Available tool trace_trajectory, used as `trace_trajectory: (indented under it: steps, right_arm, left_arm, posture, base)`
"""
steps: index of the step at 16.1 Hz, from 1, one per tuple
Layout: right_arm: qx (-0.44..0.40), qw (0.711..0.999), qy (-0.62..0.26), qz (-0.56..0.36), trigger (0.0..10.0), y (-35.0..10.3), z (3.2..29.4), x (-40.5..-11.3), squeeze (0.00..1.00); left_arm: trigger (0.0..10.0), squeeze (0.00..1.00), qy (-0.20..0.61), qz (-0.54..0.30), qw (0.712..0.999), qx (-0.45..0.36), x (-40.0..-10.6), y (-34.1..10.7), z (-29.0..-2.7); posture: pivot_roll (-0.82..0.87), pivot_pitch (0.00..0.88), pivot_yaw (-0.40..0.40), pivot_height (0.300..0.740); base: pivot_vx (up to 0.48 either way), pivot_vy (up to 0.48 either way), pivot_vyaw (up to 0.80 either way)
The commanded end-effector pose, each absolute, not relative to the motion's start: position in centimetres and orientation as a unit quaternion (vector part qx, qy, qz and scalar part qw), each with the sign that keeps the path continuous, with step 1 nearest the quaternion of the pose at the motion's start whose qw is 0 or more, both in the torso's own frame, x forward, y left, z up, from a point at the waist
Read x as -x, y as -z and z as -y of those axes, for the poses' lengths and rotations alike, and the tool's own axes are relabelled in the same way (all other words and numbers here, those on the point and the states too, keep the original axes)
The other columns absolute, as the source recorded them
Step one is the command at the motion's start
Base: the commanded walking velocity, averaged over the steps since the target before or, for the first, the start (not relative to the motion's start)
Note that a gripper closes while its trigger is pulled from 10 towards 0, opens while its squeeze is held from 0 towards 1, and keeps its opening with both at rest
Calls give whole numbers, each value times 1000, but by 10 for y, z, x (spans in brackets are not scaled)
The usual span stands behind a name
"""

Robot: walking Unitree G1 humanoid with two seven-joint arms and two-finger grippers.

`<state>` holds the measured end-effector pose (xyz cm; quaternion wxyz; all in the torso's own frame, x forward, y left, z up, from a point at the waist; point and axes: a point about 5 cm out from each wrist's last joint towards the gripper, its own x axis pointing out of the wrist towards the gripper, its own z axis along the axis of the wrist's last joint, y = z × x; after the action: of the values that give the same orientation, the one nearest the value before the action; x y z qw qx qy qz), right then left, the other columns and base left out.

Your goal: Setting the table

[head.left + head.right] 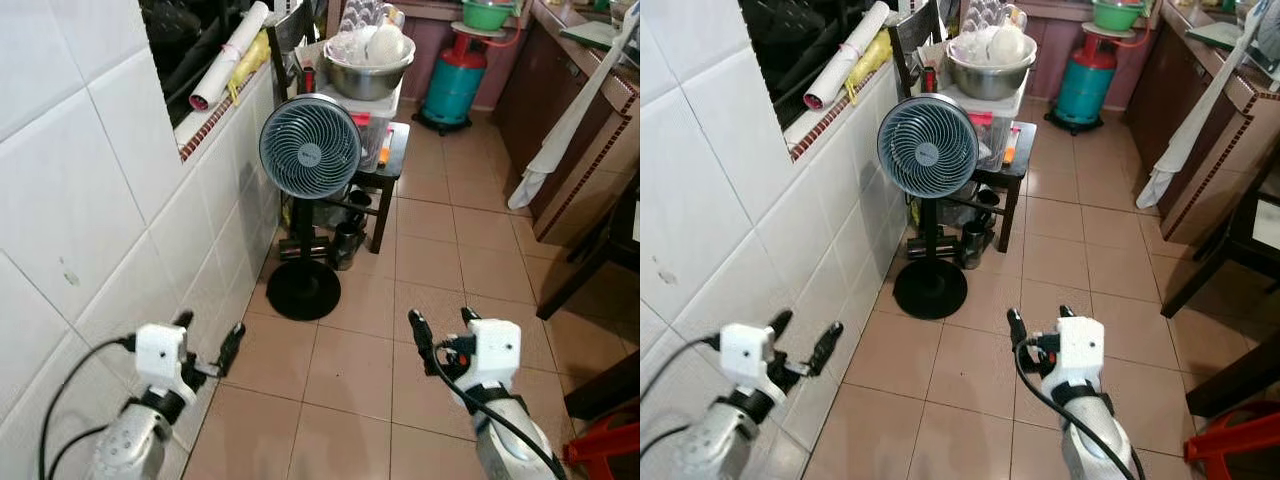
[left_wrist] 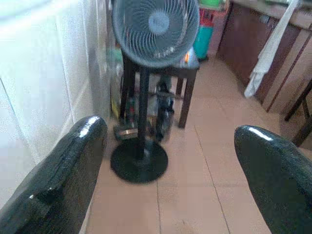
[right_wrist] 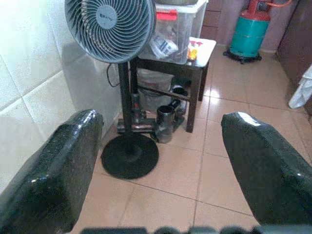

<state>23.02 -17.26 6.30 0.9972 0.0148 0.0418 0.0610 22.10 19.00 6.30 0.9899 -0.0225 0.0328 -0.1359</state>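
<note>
The left gripper (image 1: 208, 338) and right gripper (image 1: 444, 330) hang low over the tiled floor (image 1: 430, 250), both with fingers spread apart and empty. Ahead, a fan (image 1: 310, 147) stands by the wall, just before a dark stool (image 1: 388, 172) bearing a steel bowl (image 1: 366, 76) of dishes.
</note>
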Motion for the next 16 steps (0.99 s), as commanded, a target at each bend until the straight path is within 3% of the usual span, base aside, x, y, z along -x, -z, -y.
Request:
trace_trajectory:
  steps: [1, 3, 7, 16]
  right_arm:
    - [-11, 997, -60, -50, 10000, -65, 175, -226, 0]
    - [-20, 997, -59, -54, 10000, -69, 178, -215, 0]
    - [-5, 996, -67, -55, 10000, -75, 173, -213, 0]
    - [-3, 997, -50, -60, 10000, -74, 166, -225, 0]
  left_arm:
    - [10000, 0, 130, -42, 990, 27, -217, -64, -189]
    - [10000, 0, 122, -77, 988, 55, -205, -56, -193]
    - [10000, 0, 142, -91, 983, 69, -217, -59, -181]
    - [10000, 0, 142, -66, 985, 74, -226, -61, -177]
  posture:
    - [85, 0, -40, 740]
    - [75, 0, -51, 740]
    - [58, 0, -37, 740]
    - [72, 0, -20, 740]
  base:
    - [0, 0, 0]
    - [0, 0, 0]
    - [0, 0, 0]
    - [0, 0, -800]
